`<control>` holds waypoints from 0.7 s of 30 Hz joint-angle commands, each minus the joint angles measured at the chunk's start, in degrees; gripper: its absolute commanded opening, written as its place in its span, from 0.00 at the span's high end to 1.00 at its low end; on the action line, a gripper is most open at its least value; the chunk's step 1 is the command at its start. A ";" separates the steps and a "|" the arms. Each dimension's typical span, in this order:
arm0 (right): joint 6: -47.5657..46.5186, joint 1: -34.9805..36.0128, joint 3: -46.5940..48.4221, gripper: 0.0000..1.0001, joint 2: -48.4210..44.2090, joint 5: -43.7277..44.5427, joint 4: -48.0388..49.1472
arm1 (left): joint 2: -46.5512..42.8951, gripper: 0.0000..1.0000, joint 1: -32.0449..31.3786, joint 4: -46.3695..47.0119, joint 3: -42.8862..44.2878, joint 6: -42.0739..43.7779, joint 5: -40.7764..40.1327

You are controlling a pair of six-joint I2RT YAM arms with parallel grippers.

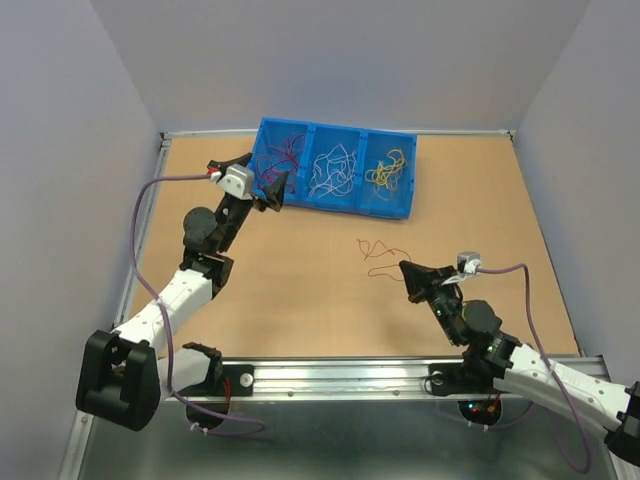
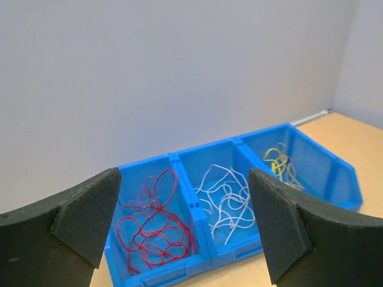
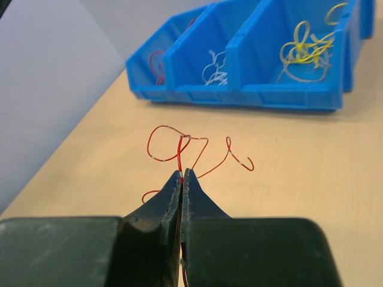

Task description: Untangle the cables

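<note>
Near right above the table [image 1: 300, 300]: right gripper [image 3: 182, 176] pinches a red wire [image 3: 179, 150].
Its loops run flat from the closed jaws toward the far bin [image 1: 340, 203]; the left gripper [image 2: 184, 197] hangs wide and empty by the bin's left end, well apart.

Cables [image 1: 333, 170] sit colour-sorted in the bin [image 1: 345, 210]; one curly red cable [image 3: 179, 152] is held up outside.

A bin [image 1: 396, 208] with three parts sits at the back of the surface [image 1: 300, 300]. Wires [image 1: 330, 170] lie in each part. The left end effector [image 1: 272, 190] hangs by the bin's left part. A wire [image 1: 376, 249] is held up in front of the bin. The right end effector [image 1: 406, 269] sits just before it, pinching its near end.
</note>
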 commanded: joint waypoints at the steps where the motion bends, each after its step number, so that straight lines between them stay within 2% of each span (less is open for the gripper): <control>1: -3.19 0.17 -3.55 0.99 4.64 -10.15 6.78 | -1.37 0.02 -1.38 11.01 -2.66 1.56 18.61; 5: -4.42 0.17 -1.71 0.99 9.83 -16.05 11.17 | 0.74 0.04 -8.66 -0.14 0.42 10.76 27.64; 10: -5.56 0.17 -1.09 0.99 14.58 -19.93 14.78 | 3.81 0.04 -19.39 -12.89 1.56 24.82 26.34; 11: -5.74 0.08 -1.18 0.99 15.28 -20.19 15.31 | 4.43 0.04 -22.27 -14.12 2.00 25.81 24.94; 14: -5.74 0.17 -2.14 0.99 15.64 -20.72 17.42 | 7.33 0.03 -25.11 -17.29 3.32 27.31 24.31; 21: -5.56 0.08 -4.60 0.99 10.11 -18.97 17.68 | 13.22 0.04 -27.22 -21.16 5.52 27.84 25.63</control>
